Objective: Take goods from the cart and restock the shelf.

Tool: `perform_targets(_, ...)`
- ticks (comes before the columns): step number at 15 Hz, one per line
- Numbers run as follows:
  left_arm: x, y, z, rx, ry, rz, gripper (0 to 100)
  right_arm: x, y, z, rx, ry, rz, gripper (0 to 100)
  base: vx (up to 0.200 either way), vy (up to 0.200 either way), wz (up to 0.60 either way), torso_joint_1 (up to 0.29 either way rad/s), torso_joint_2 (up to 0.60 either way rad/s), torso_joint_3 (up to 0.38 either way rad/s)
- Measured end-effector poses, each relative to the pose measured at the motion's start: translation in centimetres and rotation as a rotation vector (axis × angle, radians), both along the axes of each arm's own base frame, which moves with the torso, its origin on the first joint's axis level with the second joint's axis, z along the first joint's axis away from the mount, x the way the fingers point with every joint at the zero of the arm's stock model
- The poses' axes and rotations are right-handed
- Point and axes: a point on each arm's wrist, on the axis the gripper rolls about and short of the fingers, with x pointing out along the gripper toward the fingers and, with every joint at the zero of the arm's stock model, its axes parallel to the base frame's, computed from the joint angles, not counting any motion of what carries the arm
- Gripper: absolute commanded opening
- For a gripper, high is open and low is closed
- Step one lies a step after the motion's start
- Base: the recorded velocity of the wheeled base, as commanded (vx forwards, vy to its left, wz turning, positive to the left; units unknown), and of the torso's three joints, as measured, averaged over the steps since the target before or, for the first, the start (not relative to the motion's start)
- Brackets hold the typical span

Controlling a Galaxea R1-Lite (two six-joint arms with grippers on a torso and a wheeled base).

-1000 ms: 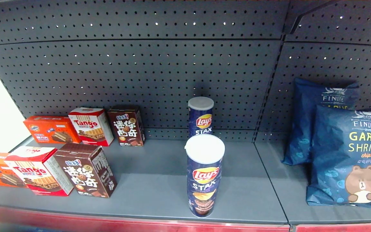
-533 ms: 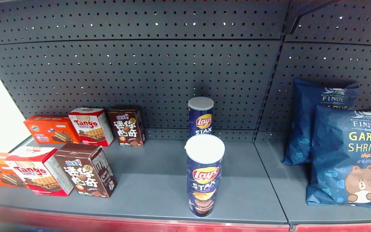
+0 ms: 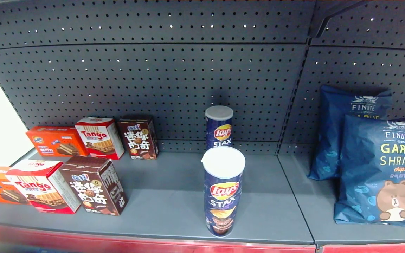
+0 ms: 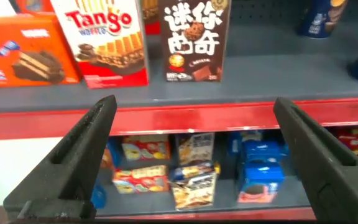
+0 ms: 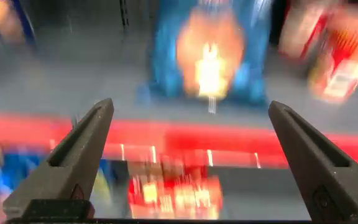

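Before the red lip of the shelf [image 3: 167, 196], the left claw [image 4: 194, 102] and right claw [image 5: 189, 104] both gape empty (nothing in hand), so the next pick should be gripped squarely, bound for the bare gap between brown biscuit box [image 3: 95, 186] and front chip can [image 3: 223, 191].

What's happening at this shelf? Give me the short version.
A robot is restocking a shop shelf, and right now it holds nothing. The left gripper faces the shelf's front edge by the snack boxes. The right gripper faces a blue chip bag. Both have their jaws wide open and empty. Two chip cans stand upright mid-shelf, one behind the other.
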Motion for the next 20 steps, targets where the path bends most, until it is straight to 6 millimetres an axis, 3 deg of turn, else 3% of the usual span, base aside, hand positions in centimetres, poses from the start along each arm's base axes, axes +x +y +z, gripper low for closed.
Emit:
perform_targets(3,0.02,-0.01,0.01,0.003,-0.002,-0.011,100,-0.13,0.01,-0.10,-0.018,-0.008,0.013,100,0.000,0.000,0.00,0.000,0.00,0.000)
perform_targets(6,-0.01,0.03,-0.73,0.118,0.056,0.008,100,-0.17,0.01,-0.09,0.048,-0.015,0.015,100,0.000,0.000,0.00,0.000,0.00,0.000)
perform_targets(13,0.00,0.04,-0.59,0.074,0.048,0.016,100,-0.18,0.05,-0.11,0.076,-0.013,0.029,100,0.000,0.029,0.00,0.001,0.00,0.001)
perform_targets(20,0.01,0.04,-0.61,0.074,0.048,0.016,100,-0.21,0.33,-0.10,0.084,-0.007,0.157,100,0.000,0.029,0.00,0.000,0.00,0.000)
